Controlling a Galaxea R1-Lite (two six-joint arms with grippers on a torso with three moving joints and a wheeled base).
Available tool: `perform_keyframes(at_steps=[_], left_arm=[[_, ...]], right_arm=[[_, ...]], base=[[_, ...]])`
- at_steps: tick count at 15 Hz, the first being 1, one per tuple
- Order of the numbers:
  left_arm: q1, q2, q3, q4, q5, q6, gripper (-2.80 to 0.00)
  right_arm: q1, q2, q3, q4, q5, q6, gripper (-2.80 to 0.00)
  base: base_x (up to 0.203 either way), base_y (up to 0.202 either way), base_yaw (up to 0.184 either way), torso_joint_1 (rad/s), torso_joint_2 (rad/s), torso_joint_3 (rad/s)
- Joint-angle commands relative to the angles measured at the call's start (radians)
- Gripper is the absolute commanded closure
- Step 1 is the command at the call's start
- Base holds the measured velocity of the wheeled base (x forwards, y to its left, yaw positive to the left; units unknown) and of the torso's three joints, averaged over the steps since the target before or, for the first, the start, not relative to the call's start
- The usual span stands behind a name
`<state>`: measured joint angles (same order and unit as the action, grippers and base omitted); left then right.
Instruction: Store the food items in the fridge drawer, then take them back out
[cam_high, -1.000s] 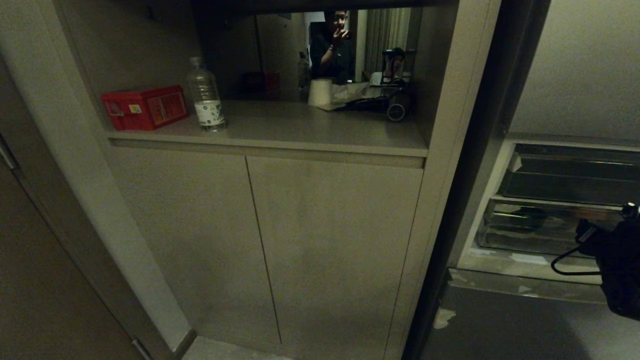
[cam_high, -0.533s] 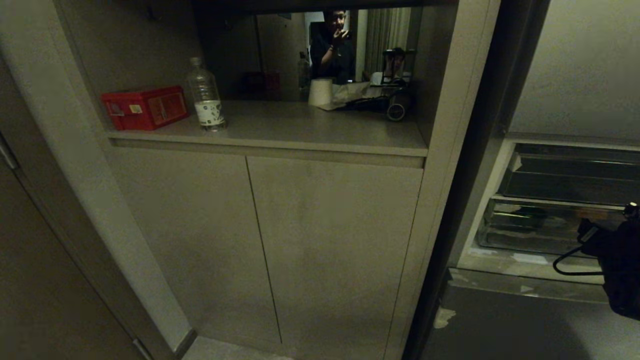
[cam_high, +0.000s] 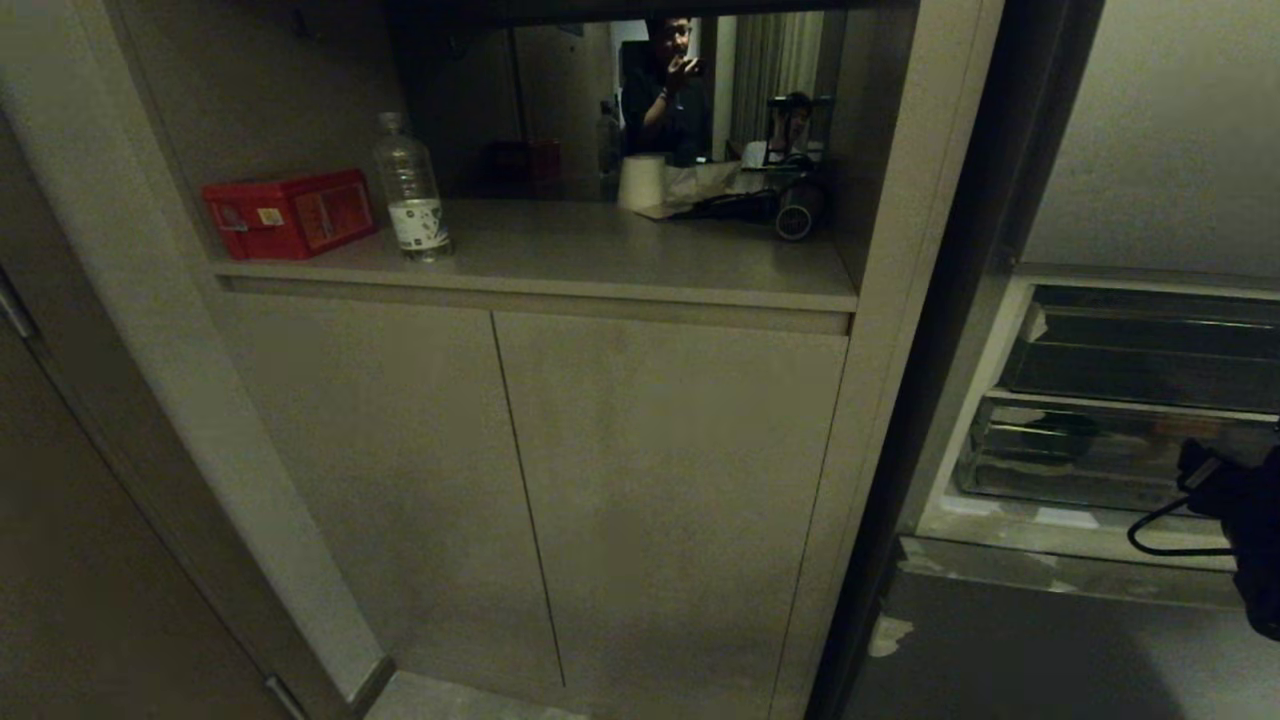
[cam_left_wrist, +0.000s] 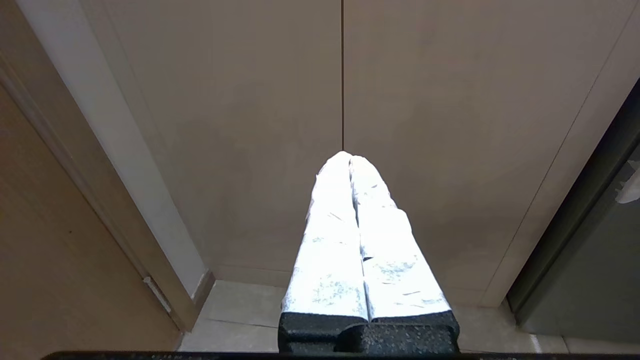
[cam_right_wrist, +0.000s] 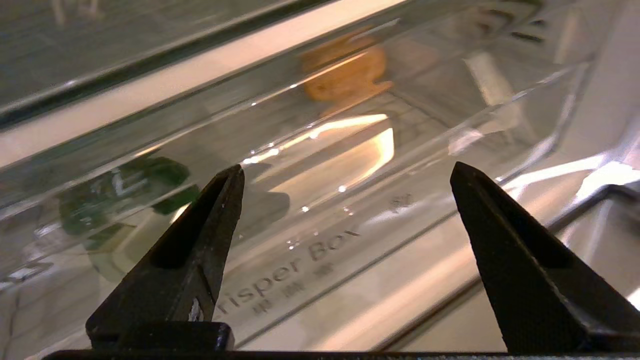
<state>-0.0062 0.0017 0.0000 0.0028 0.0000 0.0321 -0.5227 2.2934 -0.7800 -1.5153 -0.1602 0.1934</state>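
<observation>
Fridge drawer: fridge drawer of clear plastic sits low in the open fridge at the right of the head view, under a darker, flatter tray; its tall transparent front lip carries the words "Crisper Box".
Contents: an orange-brown item and a dark green item lie inside, seen blurred through the lip; they are well apart from each other.
Right gripper: right gripper hangs just in front of the drawer's lip, its two black fingers spread wide with nothing between them; whether they touch the plastic I cannot tell.
Right arm: only a dark part of it with a looped cable shows at the right edge of the head view.
Left gripper: left gripper is parked low, pointing at the seam of the cupboard doors, its pale fingers pressed together and holding nothing.
Shelf: above the cupboard doors, a red box and a clear water bottle stand side by side.
Mirror: behind the shelf, a person appears in reflection.
</observation>
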Motion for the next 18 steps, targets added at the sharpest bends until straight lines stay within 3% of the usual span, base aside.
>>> perform_keyframes(at_steps=[1, 7, 8, 10, 12, 18], left_arm=[[0.0, 0.001, 0.0, 0.0, 0.0, 0.0, 0.0], [0.0, 0.001, 0.0, 0.0, 0.0, 0.0, 0.0], [0.0, 0.001, 0.0, 0.0, 0.0, 0.0, 0.0], [0.0, 0.001, 0.0, 0.0, 0.0, 0.0, 0.0], [0.0, 0.001, 0.0, 0.0, 0.0, 0.0, 0.0], [0.0, 0.001, 0.0, 0.0, 0.0, 0.0, 0.0]], right_arm=[[-0.014, -0.041, 0.036, -0.015, 0.012, 0.001, -2.8], [-0.037, -0.06, 0.14, -0.015, 0.054, 0.002, -2.8], [-0.038, -0.06, 0.154, -0.015, 0.081, -0.001, -2.8], [-0.041, -0.062, 0.241, -0.015, 0.244, -0.012, -2.8], [-0.053, -0.075, 0.293, -0.015, 0.343, -0.024, -2.8], [-0.068, -0.123, 0.313, -0.008, 0.441, -0.026, -2.8]], base=[[0.0, 0.0, 0.0, 0.0, 0.0, 0.0], [0.0, 0.0, 0.0, 0.0, 0.0, 0.0], [0.0, 0.0, 0.0, 0.0, 0.0, 0.0], [0.0, 0.0, 0.0, 0.0, 0.0, 0.0], [0.0, 0.0, 0.0, 0.0, 0.0, 0.0], [0.0, 0.0, 0.0, 0.0, 0.0, 0.0]])
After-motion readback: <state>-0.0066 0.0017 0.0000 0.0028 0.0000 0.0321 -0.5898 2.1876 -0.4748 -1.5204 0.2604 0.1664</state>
